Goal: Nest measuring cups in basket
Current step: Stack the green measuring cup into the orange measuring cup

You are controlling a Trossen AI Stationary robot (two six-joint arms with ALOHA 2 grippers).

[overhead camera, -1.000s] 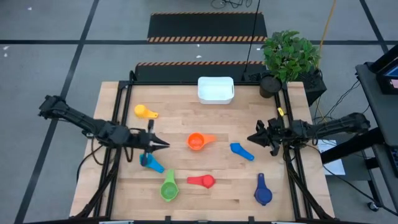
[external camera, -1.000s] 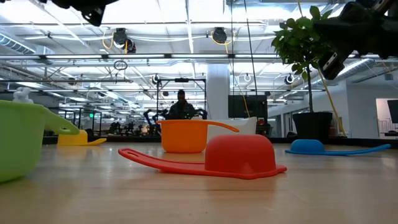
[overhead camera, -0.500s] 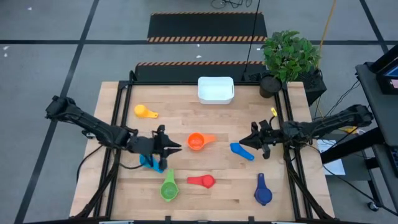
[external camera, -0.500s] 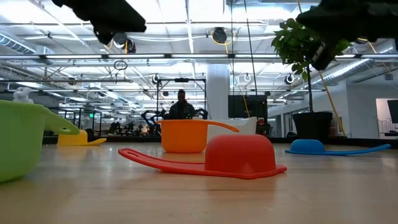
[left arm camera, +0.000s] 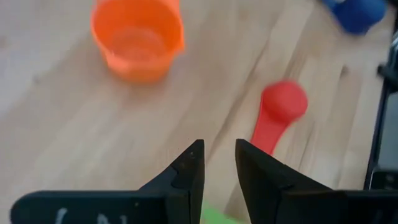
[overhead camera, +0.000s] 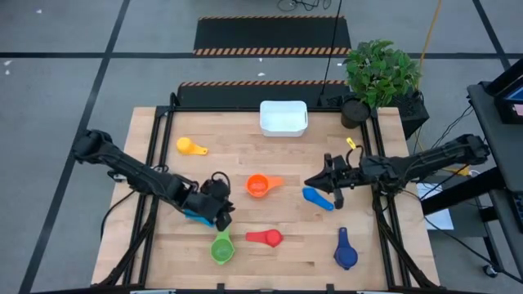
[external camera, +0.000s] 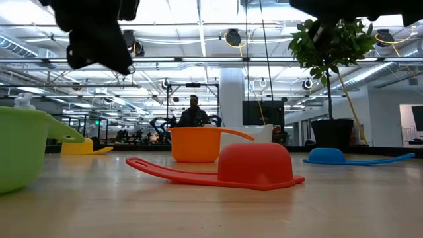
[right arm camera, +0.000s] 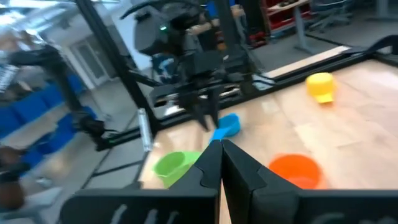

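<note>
Seven cups lie scattered on the wooden table: yellow [overhead camera: 189, 147], orange [overhead camera: 260, 185], blue [overhead camera: 317, 198], red [overhead camera: 265, 238] upside down, green [overhead camera: 221, 247], dark blue [overhead camera: 345, 251], and light blue [overhead camera: 194, 215], half hidden under my left arm. The white basket [overhead camera: 283, 118] stands at the far edge. My left gripper [left arm camera: 219, 155] hangs tipped downward above the table between the light blue and green cups, its fingers a little apart and holding nothing. My right gripper [right arm camera: 219, 149] is shut and holds nothing. It points level toward the table's left, high above the blue cup.
A potted plant [overhead camera: 380, 77] stands off the far right corner. Bare wood lies between the orange cup and the basket. A person [external camera: 193, 112] is in the room far behind the table.
My left gripper has gone toward the table's right and near edges, sunk, tipped downward and rolled, and is now over the spot beside the green cup. My right gripper has risen and reached toward the table's left, past the blue cup. No cup has moved.
</note>
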